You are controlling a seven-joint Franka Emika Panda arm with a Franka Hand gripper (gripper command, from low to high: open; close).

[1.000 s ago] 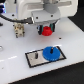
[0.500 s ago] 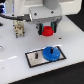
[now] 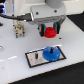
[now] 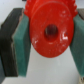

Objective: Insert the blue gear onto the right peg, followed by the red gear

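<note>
1. Exterior view: the claw hangs above the white surface, clamped on the red gear, which is held clear of the surface, up and back from the plate.
2. Same view: the blue gear lies flat on the grey, black-bordered plate, on the exterior view's right half, prob. seated over the right peg, as the peg's dark tip shows through its centre hole. The twin peg stands bare to the exterior view's left, a thin dark pin, blurry at this res.
3. Same view: a pale boxy object sits on the surface to the exterior view's left of the claw; too soft to identify.
4. Wrist view: the red gear fills the frame, glossy moulded plastic w/ a toothed rim and a dark centre hole. Teal pads press its rim from opposite sides.
5. Handling, as a judgement: the gear looks light, rigid and smooth, so somewhat slippery; a grip across the rim leaves the hole free for the peg. Blue reads as wider and flatter, same hard plastic.
</note>
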